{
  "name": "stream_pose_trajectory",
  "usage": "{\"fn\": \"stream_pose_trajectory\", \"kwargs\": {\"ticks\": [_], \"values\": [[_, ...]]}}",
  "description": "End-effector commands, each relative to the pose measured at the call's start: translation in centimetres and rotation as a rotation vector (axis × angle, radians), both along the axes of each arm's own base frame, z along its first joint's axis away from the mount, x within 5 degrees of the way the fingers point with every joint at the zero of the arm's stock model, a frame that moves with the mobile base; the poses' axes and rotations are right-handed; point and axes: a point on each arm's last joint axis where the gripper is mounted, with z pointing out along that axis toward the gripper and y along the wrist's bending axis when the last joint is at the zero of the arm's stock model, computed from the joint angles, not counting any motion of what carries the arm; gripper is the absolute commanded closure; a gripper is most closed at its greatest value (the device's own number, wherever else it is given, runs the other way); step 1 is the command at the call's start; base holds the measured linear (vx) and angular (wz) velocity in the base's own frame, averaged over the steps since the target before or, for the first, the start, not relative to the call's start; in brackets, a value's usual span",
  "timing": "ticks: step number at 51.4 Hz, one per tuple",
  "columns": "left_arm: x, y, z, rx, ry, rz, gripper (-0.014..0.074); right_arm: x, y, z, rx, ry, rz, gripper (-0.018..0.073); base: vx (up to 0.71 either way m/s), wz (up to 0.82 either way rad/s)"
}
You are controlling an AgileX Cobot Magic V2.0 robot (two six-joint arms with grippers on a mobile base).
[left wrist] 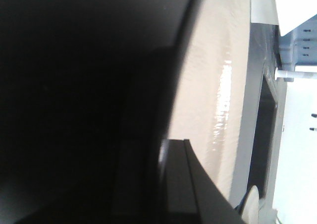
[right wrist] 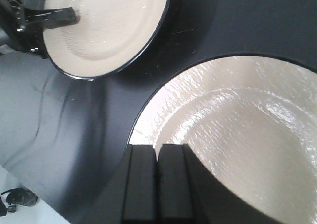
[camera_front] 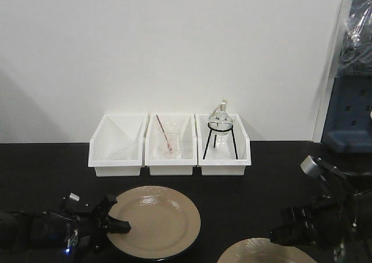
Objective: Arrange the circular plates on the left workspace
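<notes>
While a slick, likely brittle circular plate (camera_front: 160, 219) is rim-pinched by the left gripper (camera_front: 119, 222), the right gripper (right wrist: 157, 147) is seen closed.

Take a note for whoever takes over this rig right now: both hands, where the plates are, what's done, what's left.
Left hand: shut on the left rim of the left plate, which sits left of centre on the black countertop, in front of the white bins. Can't tell if it lies flat or is lifted.
Right hand: fingers together at the near rim of the right plate, apparently not gripping it.
Done: neither plate released in place.
Left: set down and release the left plate, then probably bring the right plate over beside it.
</notes>
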Motion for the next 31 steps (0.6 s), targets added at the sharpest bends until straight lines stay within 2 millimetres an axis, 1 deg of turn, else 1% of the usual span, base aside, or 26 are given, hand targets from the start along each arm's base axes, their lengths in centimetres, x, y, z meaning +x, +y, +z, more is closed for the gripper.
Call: {"fn": "stream_pose_trajectory", "kwargs": {"ticks": [1,7,15,22,26,31], "values": [[0.6,-0.7,3.7,-0.083,-0.083,0.019,0.0549,0.1,0.0,2.3,0.045,-0.072,-0.012,0.0561,0.0,0.0],[0.5,-0.9,3.7,-0.072,-0.108,-0.019,0.0454,0.0,0.1,2.3,0.046,-0.07,-0.009,0.0561,0.0,0.0],[0.3,-1.2,4.0,-0.059,-0.179,-0.092,0.024,0.0,0.1,2.3,0.048,-0.069,-0.008,0.0561,0.0,0.0],[-0.1,-1.3,4.1,-0.079,-0.19,-0.142,0.0101,0.0,0.1,2.3,0.049,-0.067,-0.007,0.0561,0.0,0.0],[-0.3,-1.0,4.0,-0.045,-0.194,-0.181,0.0059,0.0,0.1,2.3,0.051,-0.063,-0.001,0.0561,0.0,0.0],[-0.6,-0.5,3.7,-0.009,-0.187,-0.232,0.0051,-0.1,0.2,2.3,0.056,-0.056,0.008,0.0561,0.0,0.0]]}}
